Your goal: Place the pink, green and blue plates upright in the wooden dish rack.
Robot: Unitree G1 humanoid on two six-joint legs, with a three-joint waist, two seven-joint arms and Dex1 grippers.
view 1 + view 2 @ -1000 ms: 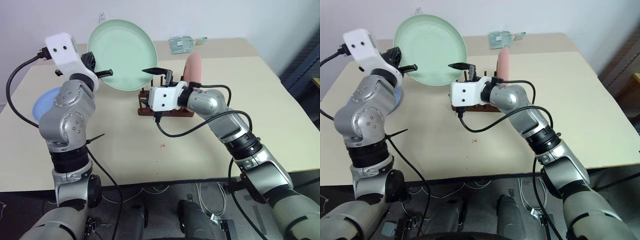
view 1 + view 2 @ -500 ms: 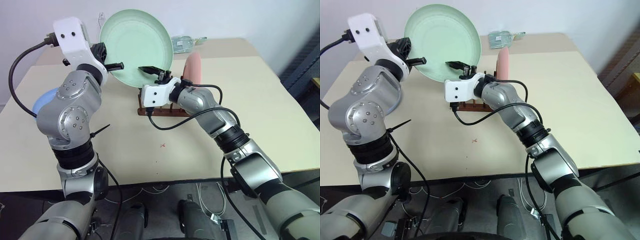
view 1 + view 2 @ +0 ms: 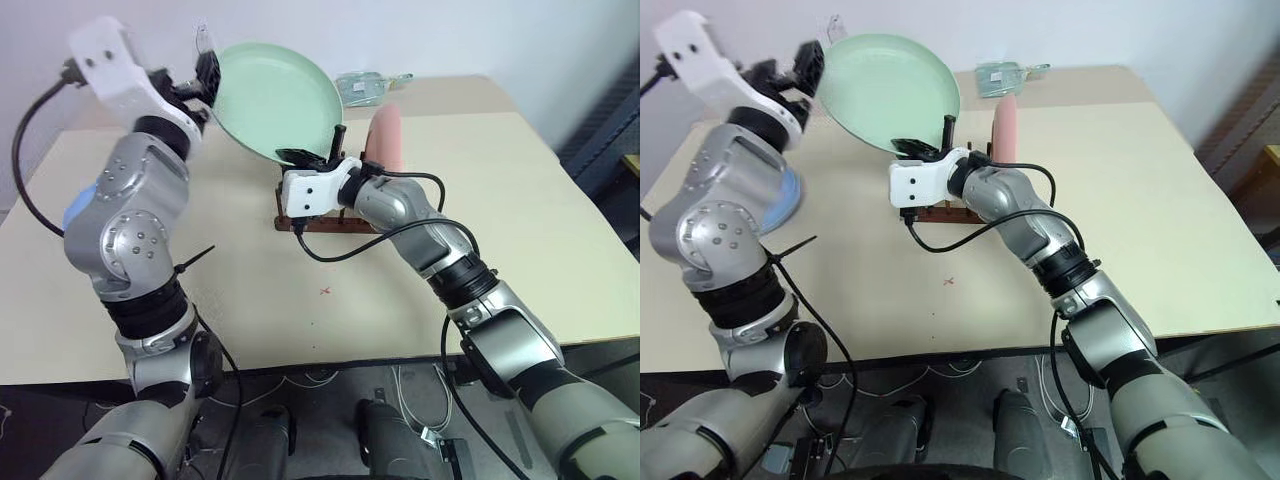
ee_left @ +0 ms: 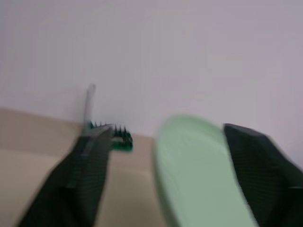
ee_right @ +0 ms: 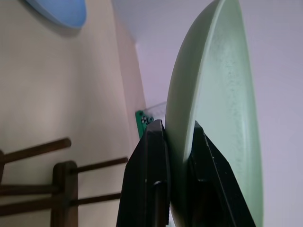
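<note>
The green plate [image 3: 280,100] hangs tilted above the wooden dish rack [image 3: 335,218]. My right gripper [image 3: 300,157] is shut on its lower rim, and the right wrist view shows both fingers [image 5: 154,156] clamped on that edge. At the plate's upper left rim my left gripper [image 3: 205,75] is open, with the rim [image 4: 189,161] clear of its spread fingers [image 4: 85,170]. The pink plate [image 3: 386,140] stands upright at the rack's right end. The blue plate [image 3: 788,190] lies flat on the table, mostly hidden behind my left arm.
A green bit holder with a clear lid [image 3: 365,88] lies at the table's far edge behind the rack. The rack's pegs [image 5: 61,172] to the left of the pink plate hold nothing. A cable loops from my right wrist over the table [image 3: 560,210] in front of the rack.
My left gripper has opened and let go of the green plate, rising a little. My right gripper has shut on the plate's lower rim. The plate has shifted right and tilted.
</note>
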